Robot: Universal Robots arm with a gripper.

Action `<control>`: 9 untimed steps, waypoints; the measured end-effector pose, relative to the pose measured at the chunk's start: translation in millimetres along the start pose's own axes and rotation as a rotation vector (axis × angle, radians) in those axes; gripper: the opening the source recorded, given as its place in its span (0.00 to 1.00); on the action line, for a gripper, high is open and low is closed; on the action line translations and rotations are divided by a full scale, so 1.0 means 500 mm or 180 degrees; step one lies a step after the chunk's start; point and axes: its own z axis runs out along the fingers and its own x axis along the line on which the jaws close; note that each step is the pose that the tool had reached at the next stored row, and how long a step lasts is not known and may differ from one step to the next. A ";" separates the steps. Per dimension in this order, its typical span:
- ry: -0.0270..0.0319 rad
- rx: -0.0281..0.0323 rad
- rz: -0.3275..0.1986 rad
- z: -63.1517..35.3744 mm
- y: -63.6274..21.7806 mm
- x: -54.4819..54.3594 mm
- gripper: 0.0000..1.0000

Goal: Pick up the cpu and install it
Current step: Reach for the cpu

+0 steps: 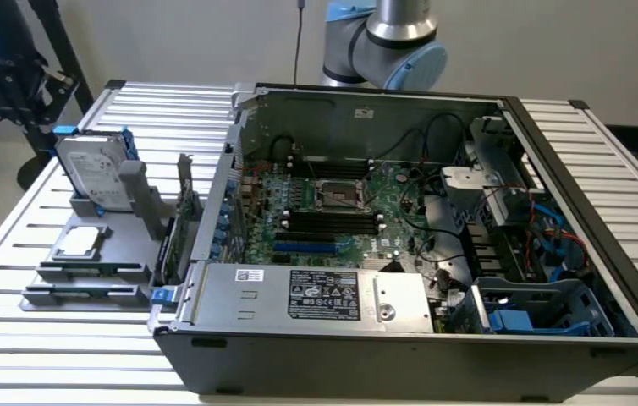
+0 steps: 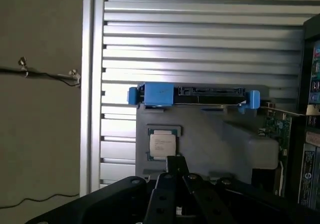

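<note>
Under the open computer case [image 1: 353, 364] ran the slatted metal bench [image 1: 25, 355]. Just beside the case, on the exterior view's left of it, stood a grey parts holder [image 2: 210, 134]. At the holder's end farther from the case's front wall, a hard drive [image 1: 91, 173] in a blue bracket stood on edge. The pincer [image 2: 175, 160] hung over the holder, outside the case, its fingers pressed together and gripping nothing.

The cpu [image 1: 79, 243] lay flat in a shallow square pocket of the holder, silvery top up. It was well apart from the socket [image 1: 339, 196] on the board inside the case, and near the pincer's tips but untouched.

The chip looked light, thin and stiff, so weight should be no trouble. Its smooth metal lid would probably slip under a loose pinch, and the contacts underneath were likely delicate. The safest hold seemed to be across two opposite edges of the darker rim, kept level. The pocket appeared to leave little of those edges exposed, so the grip would need to be precise and gentle.
</note>
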 end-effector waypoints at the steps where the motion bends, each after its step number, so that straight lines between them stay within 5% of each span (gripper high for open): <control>1: 0.0001 0.0002 -0.0052 0.000 0.000 0.000 0.11; 3: -0.0005 0.0006 -0.0122 0.002 0.000 0.000 0.11; 7: -0.0060 0.0018 -0.0198 0.008 0.002 0.001 0.11; 9: -0.0064 0.0019 -0.0199 0.008 0.002 0.001 0.11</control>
